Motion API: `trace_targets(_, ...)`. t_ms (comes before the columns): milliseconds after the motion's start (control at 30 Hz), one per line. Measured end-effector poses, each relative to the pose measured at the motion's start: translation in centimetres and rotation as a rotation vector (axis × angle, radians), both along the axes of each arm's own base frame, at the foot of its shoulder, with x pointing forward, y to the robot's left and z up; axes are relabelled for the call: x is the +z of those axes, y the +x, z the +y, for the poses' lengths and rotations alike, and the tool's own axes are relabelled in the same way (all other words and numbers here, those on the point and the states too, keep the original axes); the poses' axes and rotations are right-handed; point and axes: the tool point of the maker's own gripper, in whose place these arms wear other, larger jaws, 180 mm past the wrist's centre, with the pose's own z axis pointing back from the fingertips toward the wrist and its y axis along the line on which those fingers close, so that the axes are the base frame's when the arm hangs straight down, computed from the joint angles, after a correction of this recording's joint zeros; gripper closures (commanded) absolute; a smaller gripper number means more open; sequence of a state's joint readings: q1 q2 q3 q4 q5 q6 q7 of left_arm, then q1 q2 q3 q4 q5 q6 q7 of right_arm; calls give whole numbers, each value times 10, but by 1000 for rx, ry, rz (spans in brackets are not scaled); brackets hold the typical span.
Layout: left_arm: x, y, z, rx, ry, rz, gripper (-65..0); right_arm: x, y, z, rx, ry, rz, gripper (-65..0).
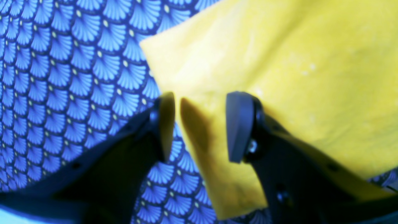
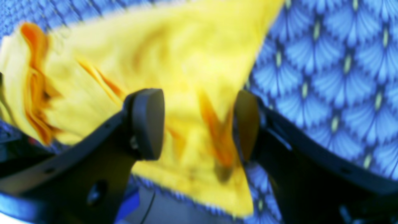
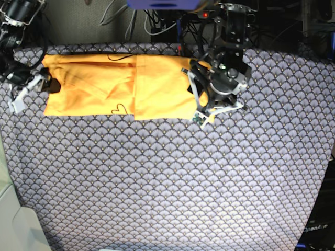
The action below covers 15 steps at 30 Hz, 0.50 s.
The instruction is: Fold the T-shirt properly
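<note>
The T-shirt (image 3: 120, 86) lay folded into a long band across the far side of the table. The left gripper (image 1: 200, 126) straddled one end corner, jaws spread around the cloth; the right gripper (image 2: 199, 123) did likewise at the other end. Both should probably pinch the full layer stack before lifting, to keep the edges aligned. The fan-patterned tablecloth (image 3: 167, 178) lay flat, with cables (image 3: 152, 21) behind.

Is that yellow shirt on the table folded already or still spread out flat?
Partly folded. The yellow-orange cotton T-shirt lies as a long narrow band on the blue fan-patterned tablecloth, one layer overlapping mid-length; no sleeves stick out.
</note>
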<state>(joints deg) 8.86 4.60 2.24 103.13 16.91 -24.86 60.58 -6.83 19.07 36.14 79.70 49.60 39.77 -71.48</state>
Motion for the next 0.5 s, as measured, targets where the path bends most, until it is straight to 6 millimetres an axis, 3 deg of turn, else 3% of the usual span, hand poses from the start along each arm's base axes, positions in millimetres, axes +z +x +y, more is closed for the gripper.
trace_targets(500, 0, 0, 0, 0, 0, 0, -262, -9, -6, 1, -22, 30, 14, -377)
